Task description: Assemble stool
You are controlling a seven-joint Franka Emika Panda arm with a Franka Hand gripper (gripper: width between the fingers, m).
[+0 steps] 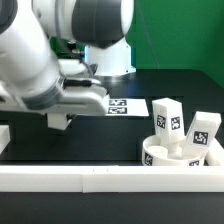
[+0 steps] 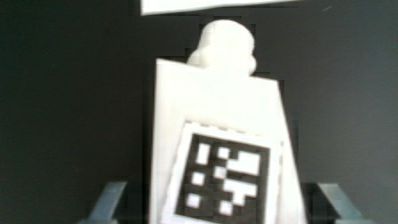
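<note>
From my remote station I see the gripper (image 1: pixel 58 120) low over the black table (image 1: pixel 120 135), on the exterior view's left, with the big arm above it. In the wrist view a white stool leg (image 2: pixel 217 140) stands between the two fingers (image 2: pixel 111 200), its tag turned to the camera and its rounded peg end pointing away from the wrist. The fingertips show on both sides of the leg with a dark gap between each tip and the leg, but I judge the jaws have closed on it and the leg is clamped. I think the fingers straddle the leg this way so that they can hold it by its flat sides; whether it is a pick or a release, I cannot tell.

In the exterior view this leg shows as a white block just below the gripper. The round seat (image 1: pixel 172 158) lies well apart, on the exterior view's right, close to the long white border bar (image 1: pixel 110 178). Two other legs, one (image 1: pixel 166 122) and another (image 1: pixel 201 130), stand tilted in the seat, probably already set in its holes, so I judge the task is far along and one leg is left. The marker board (image 1: pixel 118 104) lies flat behind the gripper, near the middle of the table.
</note>
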